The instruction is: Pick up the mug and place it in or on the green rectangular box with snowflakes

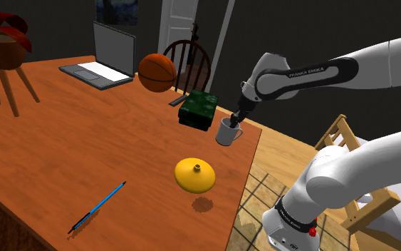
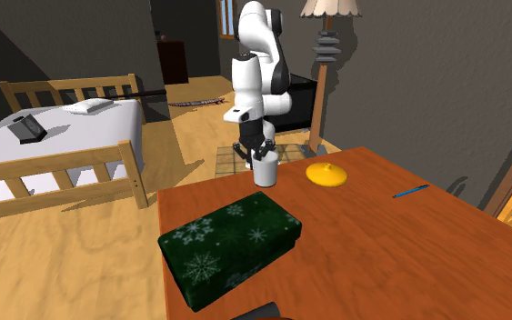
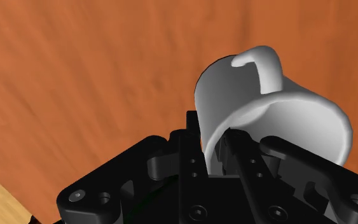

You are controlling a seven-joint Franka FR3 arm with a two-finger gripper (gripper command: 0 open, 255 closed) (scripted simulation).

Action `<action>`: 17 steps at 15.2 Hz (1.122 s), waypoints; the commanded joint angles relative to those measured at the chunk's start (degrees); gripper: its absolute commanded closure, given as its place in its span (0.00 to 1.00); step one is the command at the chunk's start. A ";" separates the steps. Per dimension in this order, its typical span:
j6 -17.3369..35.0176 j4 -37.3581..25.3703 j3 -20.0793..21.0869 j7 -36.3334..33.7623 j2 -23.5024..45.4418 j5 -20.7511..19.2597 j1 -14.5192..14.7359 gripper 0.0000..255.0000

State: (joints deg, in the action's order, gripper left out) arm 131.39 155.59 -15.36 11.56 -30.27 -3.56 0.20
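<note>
Black two-finger gripper point(image 1: 235, 122) clamps the white handled mug point(image 1: 228, 134) by its rim wall, as it stands upright | mug by the brown wooden table point(image 1: 63, 142) edge, near the dark-green snowflake box point(image 1: 199, 107) | box next, I reckon

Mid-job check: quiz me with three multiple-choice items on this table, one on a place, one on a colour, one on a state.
1. Of these, nearest the mug is: A the laptop, B the box, C the pen.
2. The mug is: A white, B red, C blue.
3. The gripper is: A open, B shut on the pen, C shut on the mug.

Answers: 1 B, the box lies just beside the mug in the shoulder view. 2 A, it is drawn plain white. 3 C, the fingers clasp its rim in the wrist view.
</note>
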 commanded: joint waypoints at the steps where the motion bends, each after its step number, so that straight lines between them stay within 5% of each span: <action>1: -1.93 -0.94 0.32 -0.28 -0.99 -0.03 -0.05 1.00; 17: -15.93 -10.30 2.04 -1.44 -5.68 0.25 -0.09 1.00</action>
State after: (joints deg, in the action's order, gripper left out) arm 116.29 146.00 -13.47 10.25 -35.85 -3.39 0.04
